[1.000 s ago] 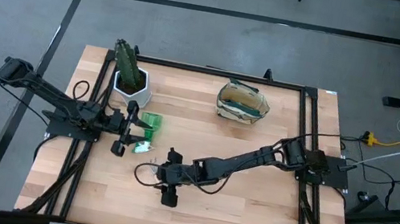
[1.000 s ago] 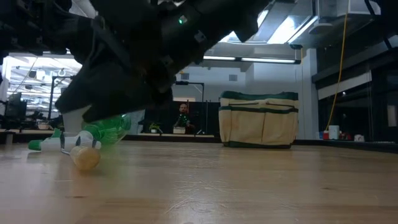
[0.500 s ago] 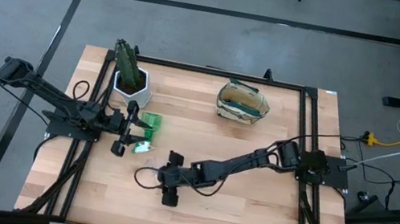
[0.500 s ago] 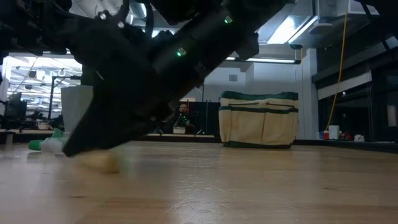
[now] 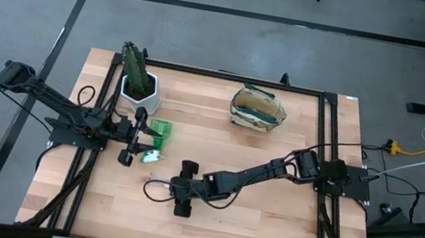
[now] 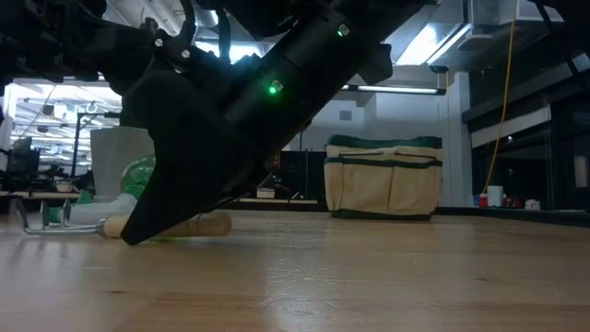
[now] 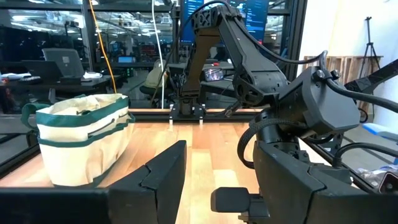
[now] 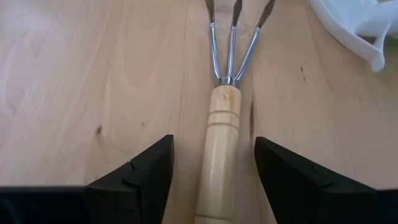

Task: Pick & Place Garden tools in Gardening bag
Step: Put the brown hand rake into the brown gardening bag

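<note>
A: Start at the right gripper. How do its jaws stand?

B: Spread wide. In the right wrist view the two dark fingers sit on either side of the rake, and light wood shows between each finger and the wooden handle, so neither touches it. The three metal prongs point away toward the top of that frame.

A: And where is that from above?

B: In the high view the right gripper is low over the table, just below the frame's centre and a little left. The arm stretches back to its base at the right edge of the table.

A: The left gripper?

B: Its jaws are also spread, with nothing between them in the left wrist view. In the high view it sits at centre left, just beside the green-and-white item.

A: Where is the bag?

B: The beige bag with green trim stands upright at the upper middle of the table, well apart from both grippers. In the low view it is right of centre, behind the dark arm. The white pot with the cactus is at the table's upper left.
</note>
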You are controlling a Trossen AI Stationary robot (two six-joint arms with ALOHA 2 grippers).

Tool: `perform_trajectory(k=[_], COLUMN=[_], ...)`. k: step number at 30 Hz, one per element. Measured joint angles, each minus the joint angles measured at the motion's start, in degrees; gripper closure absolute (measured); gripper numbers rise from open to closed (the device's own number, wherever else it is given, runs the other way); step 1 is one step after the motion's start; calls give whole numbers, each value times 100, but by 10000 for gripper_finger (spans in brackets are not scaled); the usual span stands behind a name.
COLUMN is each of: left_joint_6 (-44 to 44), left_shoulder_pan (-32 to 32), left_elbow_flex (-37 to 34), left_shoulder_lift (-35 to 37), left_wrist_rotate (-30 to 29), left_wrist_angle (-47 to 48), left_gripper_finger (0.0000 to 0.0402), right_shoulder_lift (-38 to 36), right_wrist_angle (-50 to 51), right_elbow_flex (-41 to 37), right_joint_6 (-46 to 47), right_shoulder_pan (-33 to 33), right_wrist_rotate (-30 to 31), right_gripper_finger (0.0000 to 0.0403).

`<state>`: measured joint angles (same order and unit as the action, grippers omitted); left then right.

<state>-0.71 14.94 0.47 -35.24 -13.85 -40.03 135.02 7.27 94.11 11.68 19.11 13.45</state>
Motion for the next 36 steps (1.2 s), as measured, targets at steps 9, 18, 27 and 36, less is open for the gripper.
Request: perform_trajectory(k=[9,18,27,36], left_joint_6=[-1,-2,-1,0], left_shoulder_pan=[0,2,1,2], left_elbow_flex=[0,0,0,0], left_shoulder_lift=[1,0,0,0], left_wrist_rotate=[0,2,1,2], left_wrist_angle=[0,0,0,0], left_gripper_finger=[219,219,219,219], right_shoulder_lift=[-4,-9,-9,-6], right_wrist_angle=[86,133,129,-13], right_elbow_flex=[4,2,0,-14], right_joint_6=[-11,-13,-15,-15], right_shoulder_pan=[-2,0,-4,-11], right_wrist_rotate=[-17,-59,-87,-188], right_gripper_finger=[190,297,333,332])
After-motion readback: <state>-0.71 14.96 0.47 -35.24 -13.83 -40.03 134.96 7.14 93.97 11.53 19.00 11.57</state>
